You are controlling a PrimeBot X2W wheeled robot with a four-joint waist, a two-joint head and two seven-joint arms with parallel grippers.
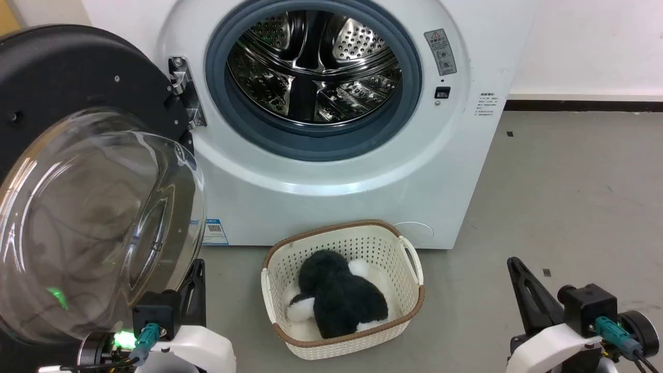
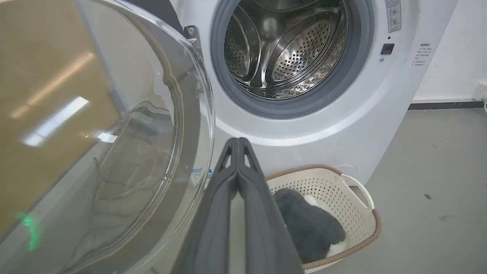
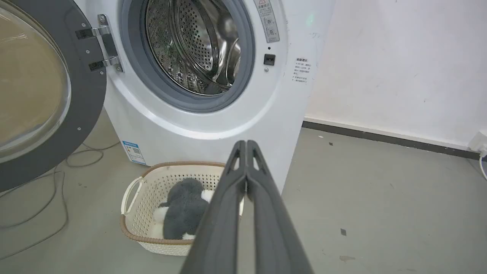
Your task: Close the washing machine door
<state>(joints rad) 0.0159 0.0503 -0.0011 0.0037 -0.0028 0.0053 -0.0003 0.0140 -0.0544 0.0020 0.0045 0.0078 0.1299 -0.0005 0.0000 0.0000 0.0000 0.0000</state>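
Observation:
The white washing machine (image 1: 336, 171) fills the upper middle of the head view, its steel drum (image 1: 313, 62) exposed. Its round black door (image 1: 67, 88) stands swung wide open on the left, hinge (image 1: 184, 90) at the machine's front, glass bowl (image 1: 98, 228) bulging toward me. My left gripper (image 1: 198, 265) sits low beside the bowl's lower right edge, shut and holding nothing; in its wrist view the gripper (image 2: 237, 141) has its fingers pressed together, with the door (image 2: 114, 152) close on their left. My right gripper (image 1: 513, 261) rests shut at the lower right, far from the door (image 3: 45, 106); the right gripper (image 3: 246, 144) points at the machine (image 3: 213, 125).
A cream perforated basket (image 1: 409, 259) holding a black-and-white plush toy (image 1: 339, 300) stands on the grey floor just before the machine. Cables (image 3: 45, 190) trail on the floor under the open door. A white wall (image 1: 585, 46) runs behind; open floor (image 1: 570, 197) lies to the right.

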